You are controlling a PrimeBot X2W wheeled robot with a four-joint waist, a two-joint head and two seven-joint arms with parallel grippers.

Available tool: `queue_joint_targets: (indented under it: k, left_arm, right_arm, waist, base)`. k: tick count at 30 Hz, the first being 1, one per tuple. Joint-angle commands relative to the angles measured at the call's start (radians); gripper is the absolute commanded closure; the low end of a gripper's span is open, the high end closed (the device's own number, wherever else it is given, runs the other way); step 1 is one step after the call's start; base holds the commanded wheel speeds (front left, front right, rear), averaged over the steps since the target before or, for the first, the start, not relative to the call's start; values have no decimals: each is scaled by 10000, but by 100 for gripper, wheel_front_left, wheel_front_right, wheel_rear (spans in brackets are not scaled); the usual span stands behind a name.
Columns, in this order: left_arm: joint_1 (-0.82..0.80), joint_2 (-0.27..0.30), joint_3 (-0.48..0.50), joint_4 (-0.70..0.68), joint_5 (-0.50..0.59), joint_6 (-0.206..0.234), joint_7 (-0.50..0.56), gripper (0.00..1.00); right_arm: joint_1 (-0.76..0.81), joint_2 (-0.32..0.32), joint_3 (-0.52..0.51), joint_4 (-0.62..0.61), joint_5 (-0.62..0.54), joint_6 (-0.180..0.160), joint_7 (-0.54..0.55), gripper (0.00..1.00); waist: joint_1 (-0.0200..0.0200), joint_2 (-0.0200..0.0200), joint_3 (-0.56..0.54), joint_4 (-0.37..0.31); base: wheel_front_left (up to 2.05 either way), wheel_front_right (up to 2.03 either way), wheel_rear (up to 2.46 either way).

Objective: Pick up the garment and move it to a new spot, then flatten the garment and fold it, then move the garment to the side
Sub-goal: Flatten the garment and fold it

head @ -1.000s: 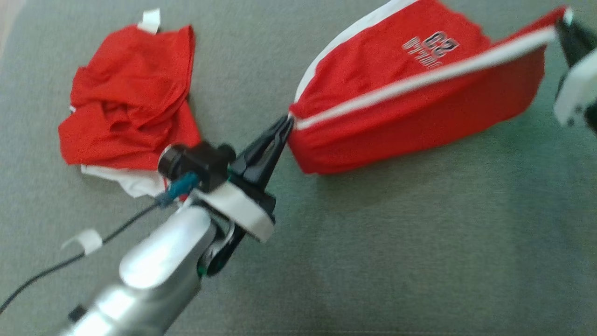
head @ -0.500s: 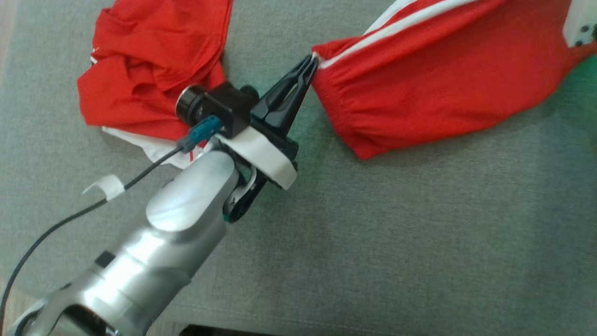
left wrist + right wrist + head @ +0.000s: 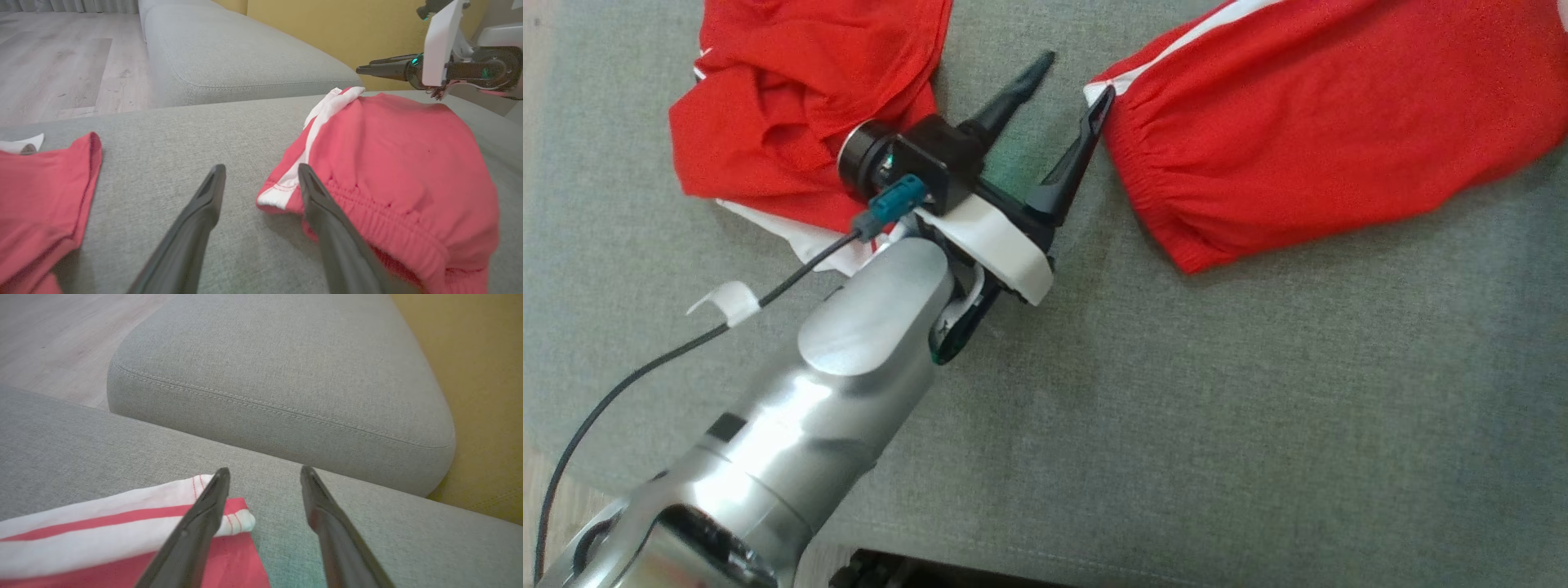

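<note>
- The left gripper [image 3: 1072,79] hangs low over the grey sofa cushion [image 3: 1217,408], its two dark fingers spread wide apart and holding nothing.
- The red shorts [image 3: 1323,122] lie on the cushion to the far right, with the gathered elastic waistband facing the left gripper and a white stripe running along the far edge.
- The waistband corner, where the white stripe ends, sits right against the tip of the gripper's right-hand finger. The other finger stands clear over bare fabric.
- From the left wrist, the left gripper [image 3: 261,171] shows that same corner of the shorts [image 3: 392,155] poking into the gap between its fingers, unpinched.
- The right gripper [image 3: 265,471] is at the far right end of the shorts, also wide open and gripping nothing. The white-and-red striped corner of the shorts [image 3: 102,514] lies beside its left finger; I cannot tell whether they touch.
- The left wrist view catches the right gripper [image 3: 384,67] side-on, above the far end of the shorts.
- A second red garment [image 3: 800,106], crumpled, with white showing beneath it, lies on the cushion to the far left, apart from the shorts.
- A black cable [image 3: 645,376] trails along the silver left arm.
- Beyond sits another grey cushion [image 3: 286,367], with wooden floor [image 3: 61,61] to one side and a yellow sofa back behind.
</note>
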Motion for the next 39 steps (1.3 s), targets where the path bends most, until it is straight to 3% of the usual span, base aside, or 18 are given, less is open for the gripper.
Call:
queue_joint_targets:
  k: [1,7,15,20,25,32,39]
  left_arm:
    - [-283,166,429,-136,45,81,-115,0]
    - [-17,394,868,11,143,285,-171,0]
    - [1074,1112,2545,-1421,921,1120,-179,0]
    - [2309,1423,3639,-2656,1608,1643,-180,0]
    - [3804,1495,4417,-3501,2099,1903,-180,0]
    - [5602,1298,5120,-3877,2511,1958,-181,0]
    - [6940,844,5561,-3971,3071,1765,-181,0]
  right_arm:
    - [-274,142,-52,-155,-101,-9,-214,0]
    - [-37,515,-450,384,120,-9,-1199,0]
    - [974,1288,-450,40,1304,-9,-3280,0]
    - [2312,1878,-290,-1299,2200,-9,-3699,0]
    - [4585,2545,-591,-3636,2444,-9,-3729,0]
    - [7763,3274,-1054,-5809,2344,-9,-3732,0]
    - [9931,3371,-759,-6819,2329,-9,-3733,0]
  waist:
    - [-1,1,-91,-26]
    - [-1,1,-741,-291]
    - [-1,1,-2087,-937]
    - [-1,1,-2870,-1345]
    - [-1,1,-3436,-1674]
    - [-1,1,-3916,-1966]
    - [-1,1,-4045,-2051]
  base:
    - [0,0,0]
    - [0,0,0]
    - [0,0,0]
    - [0,0,0]
    - [0,0,0]
    - [0,0,0]
    - [0,0,0]
